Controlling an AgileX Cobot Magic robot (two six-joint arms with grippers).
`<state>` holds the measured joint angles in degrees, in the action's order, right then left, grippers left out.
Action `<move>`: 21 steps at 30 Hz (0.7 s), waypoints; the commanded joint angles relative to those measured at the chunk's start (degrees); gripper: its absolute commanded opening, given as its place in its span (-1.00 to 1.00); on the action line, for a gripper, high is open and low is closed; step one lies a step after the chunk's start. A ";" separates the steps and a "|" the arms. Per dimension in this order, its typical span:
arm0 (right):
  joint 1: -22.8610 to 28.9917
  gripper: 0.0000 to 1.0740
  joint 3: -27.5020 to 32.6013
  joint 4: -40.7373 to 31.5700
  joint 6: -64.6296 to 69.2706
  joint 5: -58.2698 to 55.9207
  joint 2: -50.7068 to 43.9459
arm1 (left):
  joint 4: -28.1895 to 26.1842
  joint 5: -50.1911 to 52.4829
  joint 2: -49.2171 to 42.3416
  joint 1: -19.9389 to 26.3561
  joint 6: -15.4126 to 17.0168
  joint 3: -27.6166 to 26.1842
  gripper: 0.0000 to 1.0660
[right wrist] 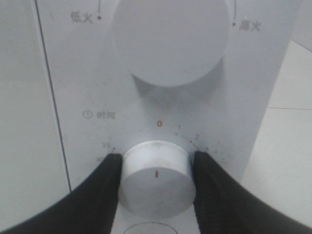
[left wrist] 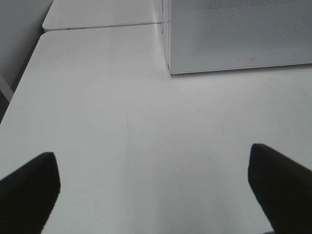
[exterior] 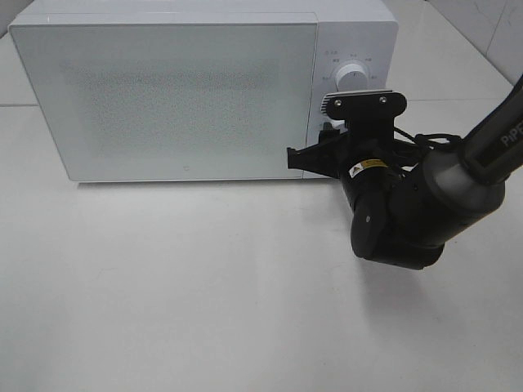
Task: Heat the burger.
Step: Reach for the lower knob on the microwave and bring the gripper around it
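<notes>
The burger is out of view; the white microwave (exterior: 188, 90) has its door closed. In the right wrist view my right gripper (right wrist: 156, 181) is shut on the lower timer knob (right wrist: 156, 163), one black finger (right wrist: 97, 190) pressed against each side. The knob's red mark points straight up, at the 0 on the dial. From above, the right arm (exterior: 400, 204) reaches in to the microwave's control panel (exterior: 347, 82). My left gripper (left wrist: 156, 195) stands open above bare table, nothing between its fingers, with the microwave's lower corner (left wrist: 234, 39) ahead of it.
The larger power knob (right wrist: 170, 39) sits just above the timer knob. The microwave stands at the back of the white table (exterior: 204, 286). A seam between two table tops (left wrist: 97, 24) runs beside the microwave's left end.
</notes>
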<state>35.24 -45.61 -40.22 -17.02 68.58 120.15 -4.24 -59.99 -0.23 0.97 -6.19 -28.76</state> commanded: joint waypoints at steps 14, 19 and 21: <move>-0.46 -0.96 -1.09 1.20 11.92 1.66 -0.11 | -0.40 0.52 -1.32 0.11 0.06 0.11 0.95; -0.46 -0.96 -1.09 3.44 23.66 1.66 -0.11 | -0.40 0.52 -1.32 0.11 0.06 0.11 0.95; -0.46 -0.96 -1.03 4.70 28.25 1.72 -0.11 | -0.40 0.52 -1.32 0.11 0.06 0.11 0.95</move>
<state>35.18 -45.32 -39.08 7.68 68.70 120.21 -4.24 -59.99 -0.23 0.97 -6.19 -28.76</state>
